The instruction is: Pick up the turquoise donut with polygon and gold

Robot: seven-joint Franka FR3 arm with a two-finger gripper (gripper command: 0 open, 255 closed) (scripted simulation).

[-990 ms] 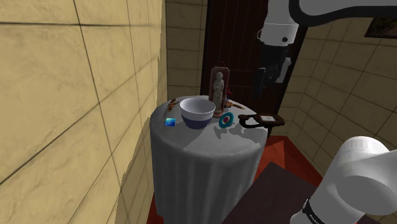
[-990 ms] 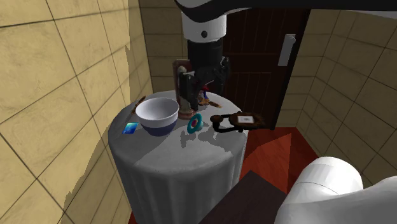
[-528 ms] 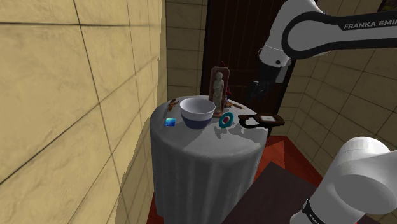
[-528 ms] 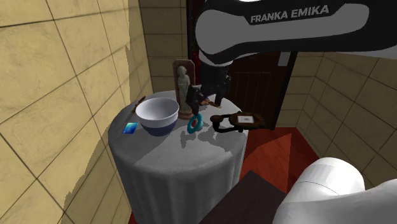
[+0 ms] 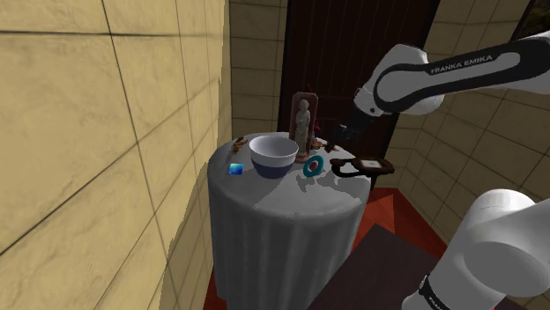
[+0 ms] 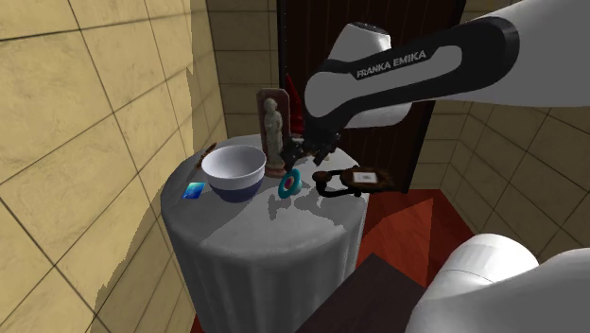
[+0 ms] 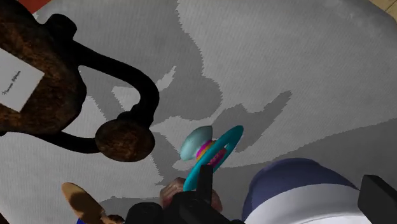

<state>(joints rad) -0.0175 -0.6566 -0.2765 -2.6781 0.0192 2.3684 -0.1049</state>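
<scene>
Just beyond gripper: turquoise donut on edge | fingers apart, apparently not touching

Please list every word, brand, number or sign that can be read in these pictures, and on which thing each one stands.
"FRANKA EMIKA": white letters on the dark section of the arm.
White label on the dark brown object: one line of writing, too small to read.
No other text is legible.

A home's corner: tan block walls, a dark wooden door at twelve o'clock, a cloth-draped table bearing a figurine.
</scene>
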